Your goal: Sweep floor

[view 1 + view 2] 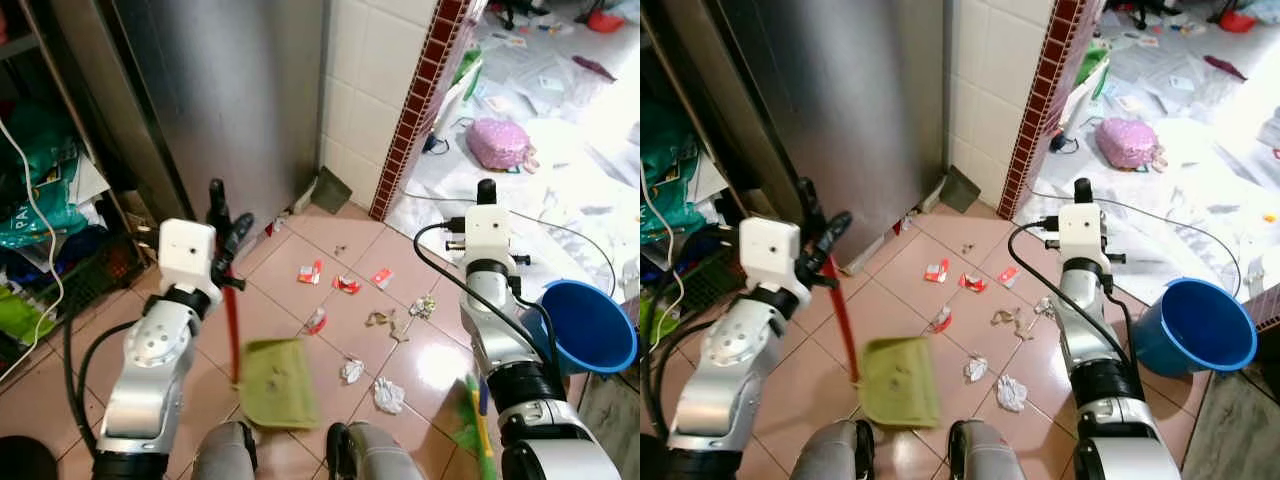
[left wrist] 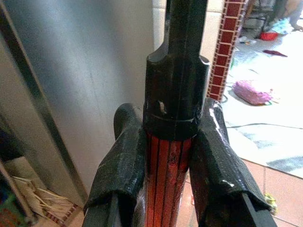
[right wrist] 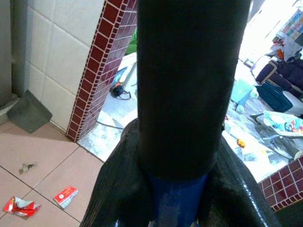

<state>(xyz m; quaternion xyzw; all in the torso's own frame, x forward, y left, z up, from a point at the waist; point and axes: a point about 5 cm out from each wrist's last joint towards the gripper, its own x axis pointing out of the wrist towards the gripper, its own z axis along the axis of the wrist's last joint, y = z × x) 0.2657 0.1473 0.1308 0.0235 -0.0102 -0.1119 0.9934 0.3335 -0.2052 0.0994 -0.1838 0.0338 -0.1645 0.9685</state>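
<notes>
Left claw [image 1: 222, 262]: clamped on the red handle of the green dustpan [image 1: 277, 383], near left.
Right claw [image 3: 175, 189]: gripping the broom [image 1: 478, 415].
Litter [image 1: 345, 285]: scattered mid-floor, unswept.
Progress: barely begun.

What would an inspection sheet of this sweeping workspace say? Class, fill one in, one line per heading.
Surface: pink tiled floor, littered in the middle.
Job's things: green dustpan on a red handle, resting on the floor; broom handle with green bristles low on the right.
Clutter: red wrappers and crumpled white paper scraps between the arms; blue bucket on the right.
Grippers: left hand shut on the red handle; right hand shut on the broom handle.
Cables: black cable looping by the right arm; white cord on the left shelves.
Surroundings: steel cabinet, white tiled wall, a messy room beyond.
</notes>
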